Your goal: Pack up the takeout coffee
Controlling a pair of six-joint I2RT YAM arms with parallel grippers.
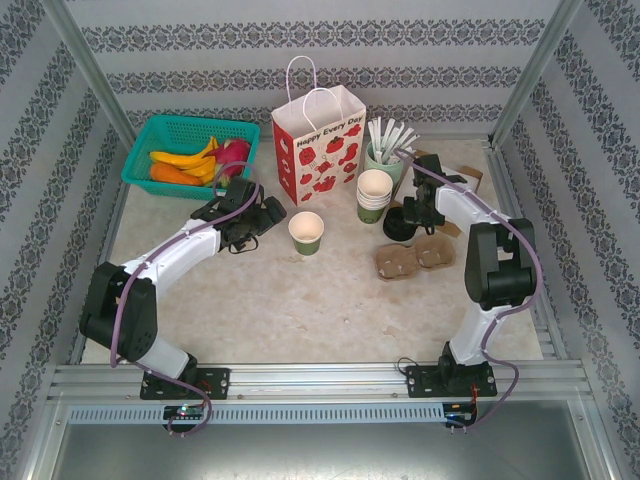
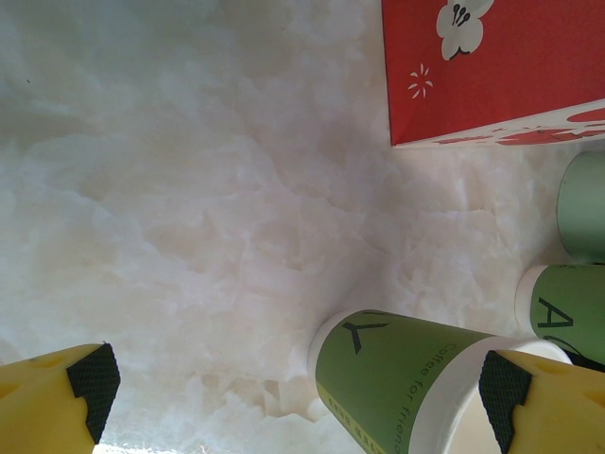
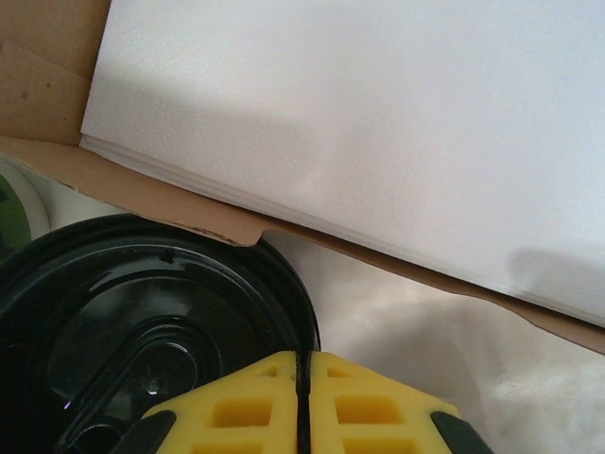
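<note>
At table centre, just on the near side of the paper bag, the takeout coffee cup stands upright with its mouth open and no lid fitted. Its long axis is vertical. The left gripper sits just left of the cup with its jaws spread wide and nothing between them. In the left wrist view the cup stands ahead of the jaws, offset toward one finger.

The right gripper is clenched, fingers pressed together over the rim of the black lid. That lid lies to the right of the cup, beside the stack of cream cups. Whether the rim is actually pinched cannot be determined.

Judgement: the lid must travel left to reach the cup. The left arm is the nearer to the cup, the right arm to the lid.
</note>
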